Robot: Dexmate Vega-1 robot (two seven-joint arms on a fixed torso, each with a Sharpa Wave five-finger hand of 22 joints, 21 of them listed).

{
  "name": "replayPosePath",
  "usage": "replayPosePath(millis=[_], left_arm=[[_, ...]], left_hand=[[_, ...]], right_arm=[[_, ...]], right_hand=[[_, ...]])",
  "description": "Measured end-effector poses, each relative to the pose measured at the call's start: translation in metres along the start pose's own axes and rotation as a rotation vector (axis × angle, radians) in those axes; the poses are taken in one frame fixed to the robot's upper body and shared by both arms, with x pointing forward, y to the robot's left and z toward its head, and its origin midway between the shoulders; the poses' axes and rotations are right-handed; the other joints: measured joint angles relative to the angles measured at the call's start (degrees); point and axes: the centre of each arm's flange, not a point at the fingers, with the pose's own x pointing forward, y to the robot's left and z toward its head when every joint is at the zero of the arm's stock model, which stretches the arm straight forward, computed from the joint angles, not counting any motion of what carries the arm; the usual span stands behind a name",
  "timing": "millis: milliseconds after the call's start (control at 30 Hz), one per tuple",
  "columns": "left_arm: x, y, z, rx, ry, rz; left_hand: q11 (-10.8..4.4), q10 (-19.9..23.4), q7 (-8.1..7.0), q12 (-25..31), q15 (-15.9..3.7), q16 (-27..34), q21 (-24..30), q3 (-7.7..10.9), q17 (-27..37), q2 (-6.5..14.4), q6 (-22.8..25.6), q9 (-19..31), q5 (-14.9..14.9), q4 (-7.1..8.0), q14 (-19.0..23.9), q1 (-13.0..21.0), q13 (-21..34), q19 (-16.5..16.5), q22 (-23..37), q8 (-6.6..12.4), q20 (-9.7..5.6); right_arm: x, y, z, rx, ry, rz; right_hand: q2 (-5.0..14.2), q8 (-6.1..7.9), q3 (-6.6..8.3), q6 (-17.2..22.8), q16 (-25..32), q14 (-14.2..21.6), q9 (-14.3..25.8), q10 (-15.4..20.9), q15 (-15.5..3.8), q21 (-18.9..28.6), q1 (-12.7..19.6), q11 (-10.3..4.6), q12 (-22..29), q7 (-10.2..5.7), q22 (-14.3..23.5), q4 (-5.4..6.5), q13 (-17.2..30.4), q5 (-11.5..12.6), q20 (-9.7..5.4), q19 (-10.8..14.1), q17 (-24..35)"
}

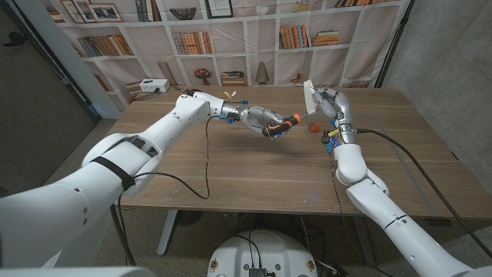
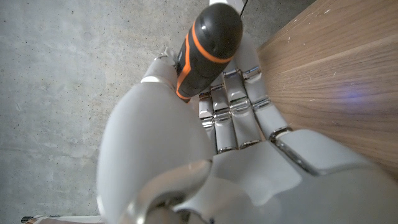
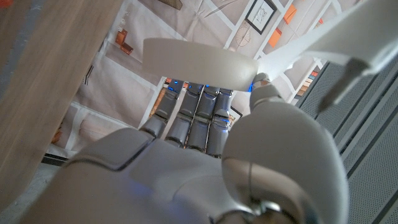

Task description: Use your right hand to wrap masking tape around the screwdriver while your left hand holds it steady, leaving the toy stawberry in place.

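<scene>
The screwdriver (image 1: 281, 123) is held off the wooden table (image 1: 254, 173), above its middle. The left hand (image 1: 260, 120) grasps it by the black-and-orange handle; in the left wrist view the fingers (image 2: 231, 102) curl round that handle (image 2: 205, 46), whose rounded butt end shows clear of the grip. The tool's long axis runs almost level and crosswise over the table, and its thin metal shaft points away from the left hand toward the right hand (image 1: 326, 102).

The right hand is raised just beyond the shaft's tip, on the far side of the screwdriver from the left hand. It holds the masking tape (image 1: 309, 94), which shows as a pale piece standing up from its fingers. In the right wrist view the same tape (image 3: 199, 59) appears as a broad whitish band lying across the fingertips. Whether the tape already touches the shaft cannot be told from these frames; tape and shaft tip look very near each other.

The toy strawberry (image 1: 313, 128) sits on the table just below and beside the shaft's tip, between the screwdriver and the right forearm.

The coming move seems to turn on one relation: the shaft lies toward the right hand, which is the nearer one to the bare metal. The tape probably has to pass round that axis without dipping to the strawberry beneath.
</scene>
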Motion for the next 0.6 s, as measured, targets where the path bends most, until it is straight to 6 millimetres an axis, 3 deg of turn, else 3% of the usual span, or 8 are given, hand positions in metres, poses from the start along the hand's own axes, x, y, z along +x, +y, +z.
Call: replayPosePath(millis=[100,300,333,600], left_arm=[[-0.001,0.001,-0.001,0.000,0.001,0.017],[-0.001,0.006,-0.002,-0.008,0.004,0.059],[-0.005,0.003,-0.002,0.006,0.004,0.066],[-0.012,0.007,-0.002,0.021,0.006,0.126]], left_hand=[[0.00,0.0,0.00,0.0,0.00,0.0,0.2,0.00,-0.1,0.0,0.0,0.4,0.0,0.00,0.0,0.0,0.0,0.0,0.0,-0.03,0.00],[-0.06,0.1,0.01,-0.2,0.00,0.0,0.2,0.00,-0.3,0.0,0.0,2.4,-0.2,0.00,0.0,0.0,0.1,0.0,0.0,-0.17,0.01],[-0.06,0.1,0.11,-0.2,0.00,0.0,0.2,0.00,-0.3,0.0,0.1,2.4,-0.2,0.00,0.0,0.0,0.1,0.0,0.0,-0.20,0.01],[-0.05,0.1,0.17,-0.3,0.00,-0.1,0.4,0.00,-0.3,0.0,0.2,2.5,-0.2,0.00,0.0,0.0,0.4,0.0,0.0,-0.42,0.01]], right_arm=[[0.002,0.001,0.011,0.032,-0.053,0.005],[0.005,0.001,0.013,0.028,-0.060,0.008],[0.005,0.003,0.023,0.102,-0.105,0.054],[0.007,0.001,0.029,0.172,-0.112,0.150]], right_hand=[[0.00,0.00,0.01,0.0,-0.2,0.0,0.0,0.0,0.00,0.0,0.0,0.00,0.0,0.00,0.0,0.01,0.0,0.0,0.00,0.0,0.0],[0.00,0.22,0.02,0.0,-0.6,0.0,0.0,0.0,0.00,0.0,0.0,0.01,0.0,0.00,-0.3,0.02,0.0,0.0,-0.59,0.0,0.2],[0.00,0.22,0.02,0.0,-0.6,0.0,0.1,0.0,0.00,0.0,0.0,0.04,0.0,0.00,-0.3,0.02,0.0,0.0,-0.59,0.0,0.3],[0.00,0.33,0.03,0.0,-1.0,0.4,0.3,-0.1,0.00,0.0,0.0,0.10,0.0,0.00,-0.3,0.03,-0.1,0.4,-0.24,0.5,0.3]])
